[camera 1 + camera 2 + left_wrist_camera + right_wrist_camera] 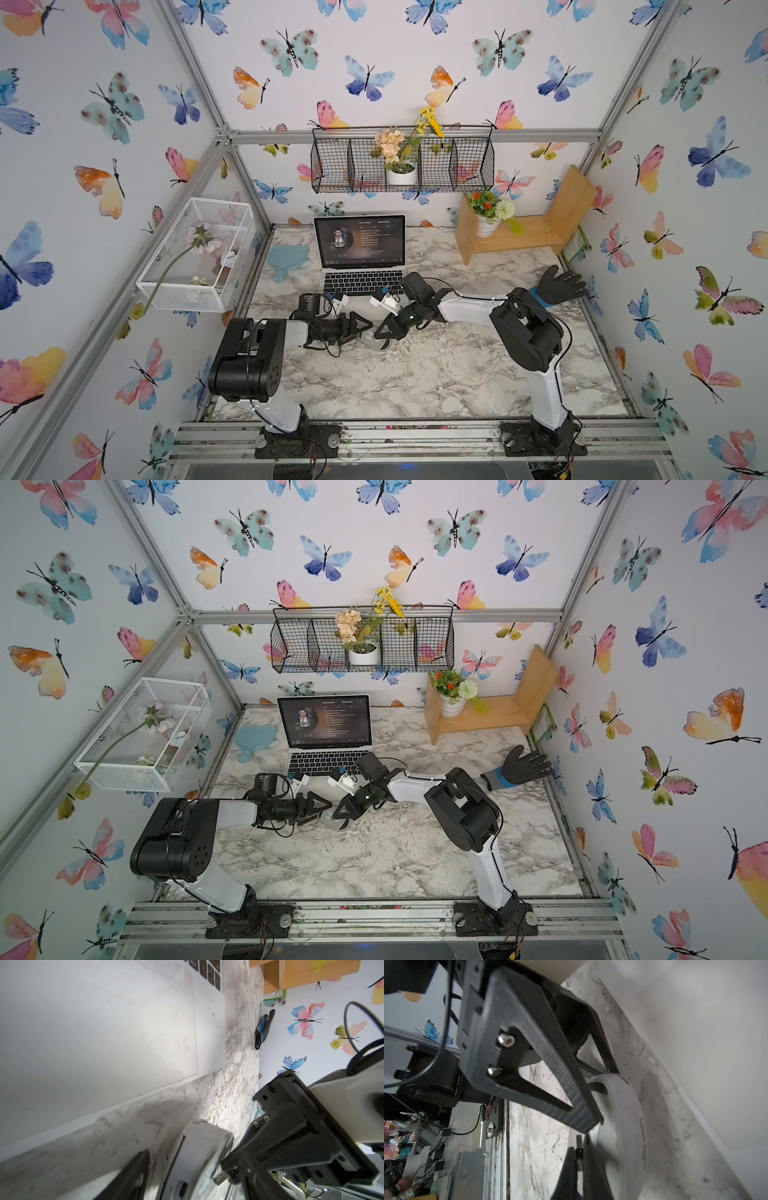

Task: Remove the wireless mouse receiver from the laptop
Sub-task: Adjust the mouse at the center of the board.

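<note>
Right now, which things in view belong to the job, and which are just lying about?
Job: laptop; wireless mouse receiver, out of the laptop, pinched in the right end effector; grey mouse next to it.
Lying about: black glove, blue paddle, potted flowers, black wire basket, wooden shelf.

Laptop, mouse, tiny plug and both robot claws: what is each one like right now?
laptop: open, screen lit.
wireless mouse receiver: out of the laptop, pinched in the right gripper, metal end pointing at the mouse.
mouse: tipped on its side, between the left gripper's jaws.
left gripper: jaws straddle the mouse; grip unclear.
right gripper: shut on the wireless mouse receiver.
</note>
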Tool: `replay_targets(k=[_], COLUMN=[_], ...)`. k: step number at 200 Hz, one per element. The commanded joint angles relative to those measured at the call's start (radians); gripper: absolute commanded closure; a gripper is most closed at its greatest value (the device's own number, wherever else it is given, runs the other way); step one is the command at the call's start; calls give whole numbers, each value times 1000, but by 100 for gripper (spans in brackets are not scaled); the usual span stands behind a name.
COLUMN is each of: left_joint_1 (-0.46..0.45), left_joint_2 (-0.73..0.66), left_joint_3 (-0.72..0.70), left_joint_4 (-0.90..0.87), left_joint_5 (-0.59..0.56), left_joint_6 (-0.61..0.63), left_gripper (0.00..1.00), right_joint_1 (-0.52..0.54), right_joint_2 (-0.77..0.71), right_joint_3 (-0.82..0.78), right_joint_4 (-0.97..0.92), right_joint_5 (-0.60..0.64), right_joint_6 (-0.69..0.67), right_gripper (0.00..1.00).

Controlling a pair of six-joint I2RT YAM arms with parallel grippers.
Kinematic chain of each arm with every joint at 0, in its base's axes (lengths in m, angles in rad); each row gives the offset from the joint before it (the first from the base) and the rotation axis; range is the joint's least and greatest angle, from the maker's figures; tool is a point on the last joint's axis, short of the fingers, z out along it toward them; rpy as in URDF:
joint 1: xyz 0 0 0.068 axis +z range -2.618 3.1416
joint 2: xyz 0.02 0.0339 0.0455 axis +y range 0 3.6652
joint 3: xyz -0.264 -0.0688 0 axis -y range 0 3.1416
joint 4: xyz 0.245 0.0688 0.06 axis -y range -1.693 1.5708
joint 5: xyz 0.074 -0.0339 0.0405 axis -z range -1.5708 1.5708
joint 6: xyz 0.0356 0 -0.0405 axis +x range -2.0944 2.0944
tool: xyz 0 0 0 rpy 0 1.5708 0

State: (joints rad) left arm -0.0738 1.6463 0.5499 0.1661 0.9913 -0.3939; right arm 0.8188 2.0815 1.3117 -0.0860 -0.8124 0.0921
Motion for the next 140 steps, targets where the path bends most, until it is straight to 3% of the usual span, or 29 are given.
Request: replay_targets(k=[1, 82, 140], left_joint_1=[-6, -23, -66], left_joint_2=[35, 21, 5], left_joint_3=[-39, -83, -98], left_joint_4=[55, 127, 138], left_joint_5=[35, 69, 47], left_joint_6=[-37, -81, -99], left_gripper=[31, 37, 40], right_joint_1=[-8, -29, -33], right_joint_2=[26, -6, 5], right_joint_3=[-31, -149, -143], right_joint_4=[25, 66, 74], right_joint_5=[12, -51, -44], right_joint_6=[20, -68, -69], right_gripper=[98, 98, 98])
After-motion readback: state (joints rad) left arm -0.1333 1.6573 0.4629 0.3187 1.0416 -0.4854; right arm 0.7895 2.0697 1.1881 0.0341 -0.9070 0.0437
